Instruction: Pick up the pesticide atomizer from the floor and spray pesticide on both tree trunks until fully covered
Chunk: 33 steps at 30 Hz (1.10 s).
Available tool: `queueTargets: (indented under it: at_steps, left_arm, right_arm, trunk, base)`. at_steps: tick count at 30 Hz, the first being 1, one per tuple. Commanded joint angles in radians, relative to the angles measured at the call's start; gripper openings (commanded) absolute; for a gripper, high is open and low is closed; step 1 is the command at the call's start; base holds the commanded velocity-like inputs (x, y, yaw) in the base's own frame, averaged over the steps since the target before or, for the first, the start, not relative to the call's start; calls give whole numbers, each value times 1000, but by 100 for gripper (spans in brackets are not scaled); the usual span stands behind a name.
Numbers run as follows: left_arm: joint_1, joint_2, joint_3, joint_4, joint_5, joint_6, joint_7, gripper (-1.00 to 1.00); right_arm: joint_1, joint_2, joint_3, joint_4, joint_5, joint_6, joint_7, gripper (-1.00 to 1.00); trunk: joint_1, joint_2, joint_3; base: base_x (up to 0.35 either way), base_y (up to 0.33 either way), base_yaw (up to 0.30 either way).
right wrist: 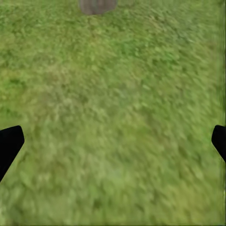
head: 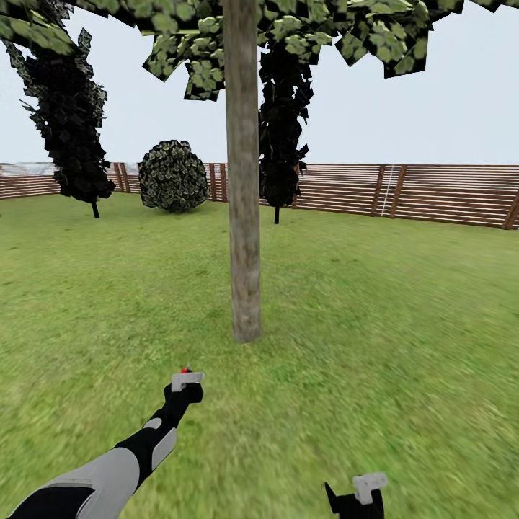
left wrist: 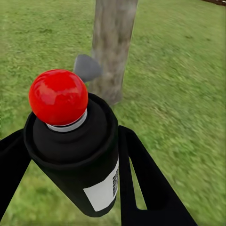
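The left pincer (head: 183, 389), low and left of centre in the head view, is pinching the small black pesticide atomizer with its red knob and pale label (left wrist: 75, 150), one black finger (left wrist: 146, 188) pressed against each side of the bottle. The red tip points toward the straight mottled grey-brown tree trunk (head: 244, 216) that rises through the middle of the frame; I judge the bottle is held out this way so the spray will meet the bark low down. In the left wrist view a small grey wedge (left wrist: 86, 67) hangs against the trunk just beyond the knob: perhaps mist, but too blurred to tell.

The right pincer (right wrist: 113, 141) is spread wide over the green lawn (head: 404, 324), nothing between its dark tips, likely kept aside.

The flat green leafy canopy (head: 202, 43) is cut off by the top edge, and the trunk's far side is hidden. White specks on the bark cannot be made out. A brown slatted wooden fence (head: 432, 191) closes the background.
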Motion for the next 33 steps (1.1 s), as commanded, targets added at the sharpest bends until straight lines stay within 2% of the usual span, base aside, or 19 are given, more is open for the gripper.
queueTargets:
  at_steps: [1,6,9,10,13,15,16,17,18,19,21,23,24,25,26,27,30,32,33]
  left_arm:
    - [-1,0,-1,1,11,-2,-7,-100]
    - [-1,-2,-2,2,10,1,-9,-100]
    - [-1,-2,-3,2,10,3,-12,-100]
    - [-1,-2,-5,2,9,5,-15,-100]
    - [-1,-1,-9,1,8,28,-33,-100]
    - [-1,0,-12,-5,6,104,-107,-100]
    - [-1,0,-13,-6,6,122,-133,-100]
    - [-1,10,-14,-8,6,160,-233,-100]
    - [-1,19,-15,-9,5,175,-315,-100]
    - [-1,23,-15,-9,5,180,-359,-100]
    - [-1,33,-17,-12,3,209,-526,-100]
    - [-1,36,-17,-22,3,241,-590,-100]
    - [-1,38,-18,-45,1,283,-637,-100]
    - [-1,39,-18,-58,-3,303,-655,-100]
    - [-1,40,-23,-82,-24,336,-689,-100]
    - [-1,40,-26,-92,-41,348,-706,-100]
    - [-1,40,-38,-119,-152,381,-784,-100]
    - [-1,40,-42,-126,-194,389,-815,-100]
    - [-1,39,-43,-128,-203,390,-821,-100]
  right_arm:
    - [-1,-2,-5,-2,10,-2,-6,100]
    - [-36,-18,-5,-63,9,42,-14,100]
    - [-131,-23,-5,-73,10,183,-8,100]
    - [-185,-24,-4,-65,11,251,-2,100]
    - [-266,-28,-4,-48,12,316,30,100]
    - [-355,-40,-3,-35,14,359,128,100]
    - [-372,-47,-3,-34,14,365,157,100]
    - [-427,-65,-3,-31,14,399,263,100]
    - [-466,-72,-3,-30,14,443,351,100]
    - [-484,-74,-3,-29,14,468,397,100]
    - [-543,-80,-3,-32,13,547,575,100]
    - [-571,-81,-2,-34,13,569,644,100]
    - [-595,-81,-2,-35,13,584,700,100]
    - [-606,-81,-2,-36,13,589,725,100]
    - [-623,-80,-2,-36,13,597,769,100]
    - [-629,-79,-2,-36,13,599,789,-100]
    - [-646,-63,-1,-41,12,607,845,-100]
    - [-650,-45,0,-47,12,608,859,-100]
    - [-651,-39,0,-49,12,609,862,-100]
  trunk:
    - [0,-1,-2]
    - [0,-1,-2]
    - [0,-1,-2]
    - [0,-1,-2]
    - [0,-1,-2]
    - [0,-1,-2]
    - [0,-1,-2]
    - [0,-1,-2]
    - [0,-1,-2]
    - [0,-1,-2]
    - [0,-1,-2]
    - [0,-1,-2]
    - [0,-1,-2]
    - [0,-1,-2]
    - [0,-1,-2]
    - [0,-1,-2]
    - [0,-1,-2]
    - [0,-1,-2]
    - [0,-1,-2]
  base:
    - [0,0,0]
    - [0,0,0]
    - [0,0,0]
    - [0,0,0]
    - [0,0,0]
    - [0,0,0]
    - [0,0,0]
    - [0,0,0]
    - [0,0,0]
    - [0,0,0]
    - [0,0,0]
    - [0,0,0]
    - [0,0,0]
    - [0,0,0]
    - [0,0,0]
    - [0,0,0]
    - [0,0,0]
    - [0,0,0]
    - [0,0,0]
